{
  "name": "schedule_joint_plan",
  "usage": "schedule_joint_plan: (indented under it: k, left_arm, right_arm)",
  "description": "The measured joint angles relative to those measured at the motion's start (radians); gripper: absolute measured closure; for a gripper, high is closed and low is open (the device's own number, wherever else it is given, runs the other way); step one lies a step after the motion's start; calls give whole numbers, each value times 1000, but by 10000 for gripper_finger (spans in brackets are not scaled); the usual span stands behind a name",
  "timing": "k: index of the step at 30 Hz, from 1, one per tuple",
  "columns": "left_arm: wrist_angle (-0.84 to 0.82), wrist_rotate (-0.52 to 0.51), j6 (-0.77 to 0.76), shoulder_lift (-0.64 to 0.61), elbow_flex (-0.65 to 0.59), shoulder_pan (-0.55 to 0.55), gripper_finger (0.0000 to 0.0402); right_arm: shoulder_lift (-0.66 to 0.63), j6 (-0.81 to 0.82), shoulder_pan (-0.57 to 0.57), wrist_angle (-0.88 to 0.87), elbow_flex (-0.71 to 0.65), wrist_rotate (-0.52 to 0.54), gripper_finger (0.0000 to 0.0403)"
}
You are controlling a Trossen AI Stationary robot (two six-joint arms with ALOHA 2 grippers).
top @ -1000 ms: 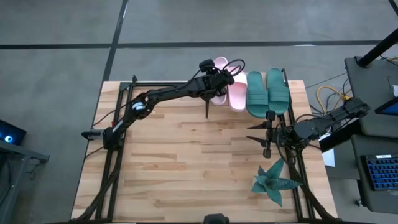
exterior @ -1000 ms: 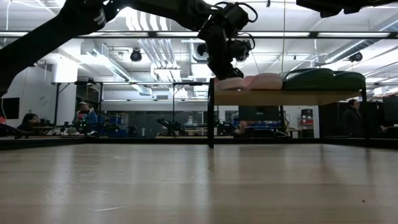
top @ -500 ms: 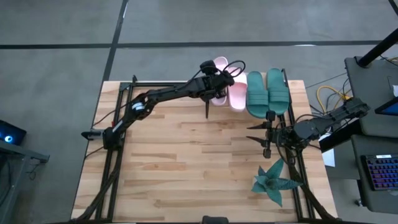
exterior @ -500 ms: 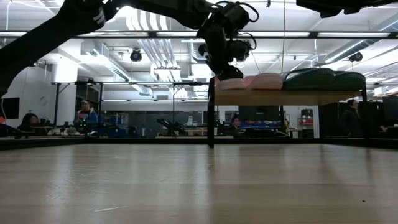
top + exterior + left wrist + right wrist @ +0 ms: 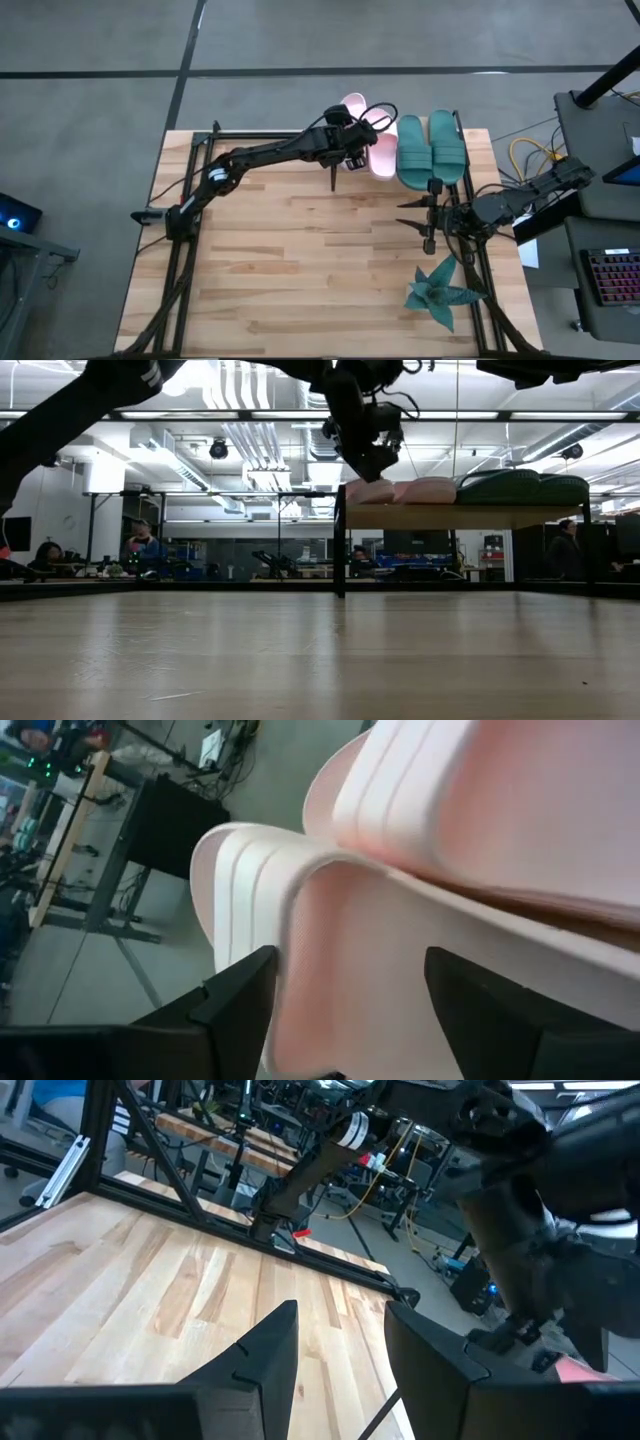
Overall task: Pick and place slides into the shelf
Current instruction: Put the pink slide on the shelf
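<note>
Two pale pink slides [image 5: 383,150] and two teal-green slides [image 5: 428,148] lie side by side on the shelf [image 5: 460,517] at the table's far edge. My left gripper [image 5: 357,152] is open just above the left pink slide [image 5: 330,950], both fingers over it, spread along its length. The gripper hides much of that slide in the high view. The low view shows it lying on the shelf board's left end [image 5: 365,491]. My right gripper [image 5: 405,214] hangs open with nothing between its fingers, near the table's right edge, in front of the shelf. My left gripper's open fingers [image 5: 240,995] come slanting down from the left, both over the left pink slide. Whether either finger touches it, I cannot tell. The slide lies on the shelf.
A teal spiky plant [image 5: 440,290] stands at the near right of the table. A black shelf post [image 5: 339,550] stands below the shelf's left end. Bare wooden tabletop [image 5: 300,260] spreads in front of the shelf. People and desks show in the room beyond.
My left gripper has opened above the left pink slide. The slide stays lying on the shelf's left end.
</note>
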Motion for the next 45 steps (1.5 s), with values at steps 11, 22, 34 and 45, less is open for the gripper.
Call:
schedule_joint_plan:
  k: [11,22,34,45]
  left_arm:
    - [-14,325,8,-86,2,18,184]
    - [121,374,-3,-168,10,97,302]
    - [239,546,-82,-151,-50,212,399]
    - [343,605,-80,-151,-172,221,399]
  right_arm:
    - [0,0,0,0,0,0,262]
    - [0,0,0,-3,0,0,262]
    - [0,-3,0,-2,0,0,262]
    - [0,-3,0,-4,0,0,262]
